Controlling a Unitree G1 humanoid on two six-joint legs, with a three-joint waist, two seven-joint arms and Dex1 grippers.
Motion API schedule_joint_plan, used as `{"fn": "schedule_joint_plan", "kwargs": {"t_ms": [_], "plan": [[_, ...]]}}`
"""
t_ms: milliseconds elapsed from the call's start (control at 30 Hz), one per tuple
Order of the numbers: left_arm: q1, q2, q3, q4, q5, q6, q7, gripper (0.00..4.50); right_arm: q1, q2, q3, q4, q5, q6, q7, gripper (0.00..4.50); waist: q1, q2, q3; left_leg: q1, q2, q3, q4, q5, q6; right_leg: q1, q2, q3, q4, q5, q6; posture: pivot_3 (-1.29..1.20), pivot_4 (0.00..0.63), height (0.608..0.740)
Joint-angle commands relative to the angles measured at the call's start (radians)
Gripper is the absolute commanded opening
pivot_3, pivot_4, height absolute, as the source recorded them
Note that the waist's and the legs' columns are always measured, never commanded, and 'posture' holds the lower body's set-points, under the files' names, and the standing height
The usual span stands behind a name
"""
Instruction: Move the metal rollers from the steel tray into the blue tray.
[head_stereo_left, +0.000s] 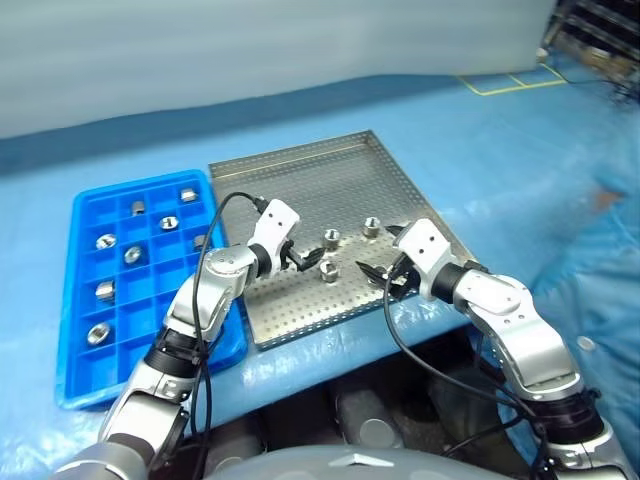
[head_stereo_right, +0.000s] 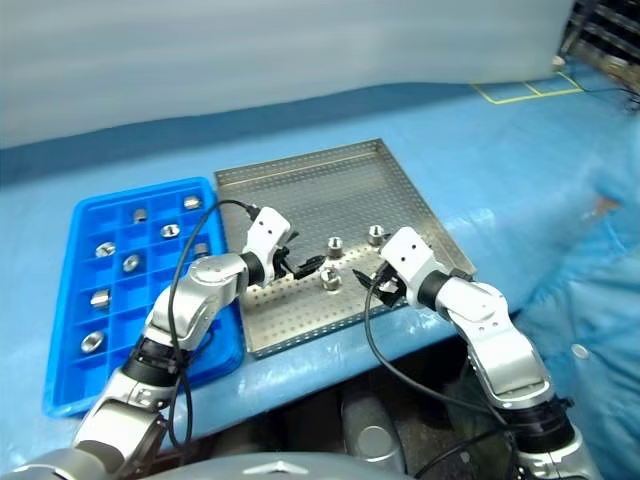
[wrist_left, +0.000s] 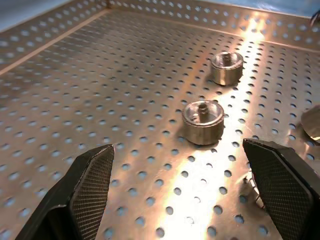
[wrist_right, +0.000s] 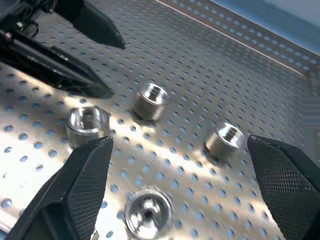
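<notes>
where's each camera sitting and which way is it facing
Head views: on the head, looking forward and down at the steel tray, blue tray and both arms.
Left wrist view: along the open left claw over a metal roller.
Right wrist view: along the open right claw, showing the left claw's fingers.
Shared: the rollers.

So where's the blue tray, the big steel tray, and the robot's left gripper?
blue tray (head_stereo_left: 88, 391), left eye view, on its bare near rim.
steel tray (head_stereo_left: 330, 175), left eye view, on its bare perforated floor.
left gripper (wrist_left: 180, 192), left wrist view, midway between its open fingertips.
</notes>
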Motion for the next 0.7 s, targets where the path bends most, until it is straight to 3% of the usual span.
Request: {"fn": "schedule_joint_plan", "kwargs": {"t_ms": [33, 200, 367, 700], "plan": [[-0.028, -0.017, -0.014, 0.034, 0.02, -0.038, -0.023, 4.48, 0.025, -0.006, -0.033, -0.08, -0.001, 0.019, -0.023, 4.5, -0.039, 0.0, 0.0, 0.001, 0.0, 0.0, 0.0, 0.0, 0.0, 0.0, 0.0, 0.0, 0.0, 0.0, 0.0, -0.52, 0.15, 0.74], [-0.026, -0.022, -0.012, 0.047, 0.034, -0.025, -0.035, 4.48, 0.043, -0.004, -0.037, -0.102, 0.001, 0.033, -0.036, 4.5, -0.131, 0.001, 0.0, 0.004, 0.0, 0.001, 0.0, 0.0, 0.0, 0.002, 0.0, 0.003, 0.001, 0.0, 0.001, -0.53, 0.15, 0.74], [-0.007, -0.013, -0.016, 0.039, 0.066, -0.004, -0.015, 4.48, 0.034, 0.001, -0.04, -0.091, 0.0, 0.037, -0.043, 4.5, -0.184, 0.001, 0.0, 0.006, -0.001, 0.002, 0.0, 0.0, 0.0, 0.003, 0.0, 0.006, 0.001, 0.0, 0.001, -0.53, 0.15, 0.74], [0.107, 0.04, 0.047, -0.115, 0.076, 0.068, 0.032, 4.48, -0.003, 0.006, 0.007, -0.053, -0.002, 0.023, -0.032, 4.5, -0.188, 0.001, 0.0, 0.007, 0.002, 0.003, 0.0, 0.0, 0.001, 0.003, 0.0, 0.008, 0.001, 0.003, 0.006, -0.46, 0.15, 0.74]]}}
